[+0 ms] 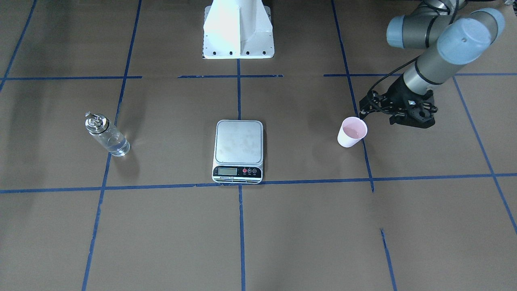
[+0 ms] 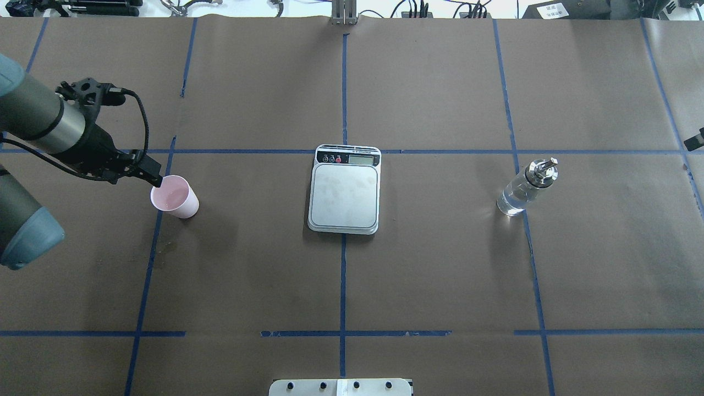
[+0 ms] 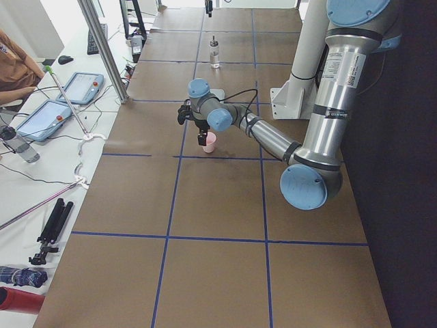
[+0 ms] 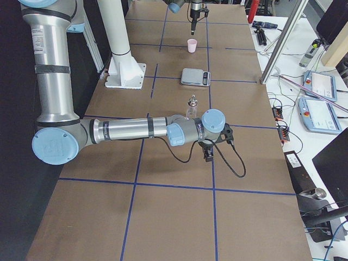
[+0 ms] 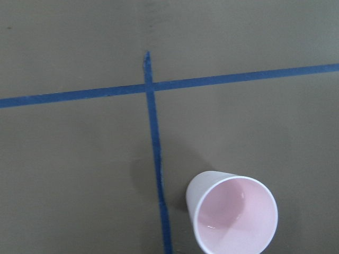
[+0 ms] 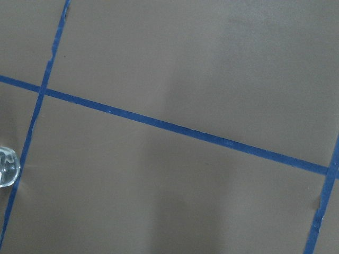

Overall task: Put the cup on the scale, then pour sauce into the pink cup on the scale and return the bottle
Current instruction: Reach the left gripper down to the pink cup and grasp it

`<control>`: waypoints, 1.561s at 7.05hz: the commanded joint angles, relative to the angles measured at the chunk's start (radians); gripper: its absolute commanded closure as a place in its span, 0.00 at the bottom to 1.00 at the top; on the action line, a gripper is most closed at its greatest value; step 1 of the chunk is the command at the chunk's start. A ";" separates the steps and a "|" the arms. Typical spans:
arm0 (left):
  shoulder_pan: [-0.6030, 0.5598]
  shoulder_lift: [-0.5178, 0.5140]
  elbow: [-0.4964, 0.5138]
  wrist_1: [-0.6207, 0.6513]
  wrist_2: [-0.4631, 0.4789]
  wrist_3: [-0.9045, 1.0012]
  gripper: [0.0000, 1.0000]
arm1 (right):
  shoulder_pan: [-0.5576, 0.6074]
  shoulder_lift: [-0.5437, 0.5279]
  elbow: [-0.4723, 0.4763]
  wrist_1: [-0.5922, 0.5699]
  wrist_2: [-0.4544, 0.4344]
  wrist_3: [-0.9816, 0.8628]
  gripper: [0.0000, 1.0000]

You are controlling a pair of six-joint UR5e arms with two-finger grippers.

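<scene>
**Left gripper beside the cup, cup not yet on the scale**

The fingers of the left gripper (image 2: 155,177) point down at the table and sit just beside the rim of the cup (image 2: 177,199), on the side away from the scale (image 2: 344,192). In the overhead view the dark parts run together, and I cannot tell if they are open or closed. They hold nothing. The left wrist camera shows no fingers, only the cup in its lower right corner, seen from above with its pink inside.

The cup stands upright on the table (image 2: 440,275), close to a blue tape line (image 2: 159,231). It is on the robot's left side, well apart from the scale.

The scale lies flat in the middle of the table with its display turned away from the robot base (image 1: 238,28).

The bottle (image 2: 522,190) stands upright on the robot's right side, on another tape line and well apart from the scale. The clear sauce (image 2: 511,202) shows through the glass under the silver top.

The right gripper (image 4: 209,154) hangs low over the table near the bottle and does not touch it. Only the side view shows it well, so I cannot tell how its fingers stand. Its wrist camera catches a bit of the bottle glass at the left edge.
</scene>
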 commanded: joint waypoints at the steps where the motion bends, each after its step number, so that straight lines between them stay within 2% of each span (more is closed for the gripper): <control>1: 0.025 -0.008 0.034 0.000 0.040 -0.015 0.06 | -0.007 0.002 -0.002 0.002 0.000 -0.001 0.00; 3: 0.027 -0.030 0.081 -0.003 0.045 -0.010 0.07 | -0.011 0.002 -0.006 0.040 -0.001 -0.001 0.00; 5: 0.030 -0.031 0.121 -0.042 0.043 -0.009 0.17 | -0.013 0.002 -0.014 0.051 -0.003 -0.001 0.00; 7: 0.033 -0.033 0.128 -0.050 0.043 -0.010 0.46 | -0.013 0.002 -0.014 0.051 -0.001 -0.001 0.00; 8: 0.034 -0.033 0.125 -0.050 0.040 -0.012 0.76 | -0.016 0.002 -0.014 0.051 -0.001 -0.001 0.00; 9: 0.043 -0.033 0.126 -0.050 0.039 -0.013 0.99 | -0.017 0.002 -0.014 0.051 -0.001 -0.001 0.00; 11: 0.045 -0.045 0.115 -0.041 0.033 -0.018 1.00 | -0.026 0.004 -0.025 0.052 0.000 -0.001 0.00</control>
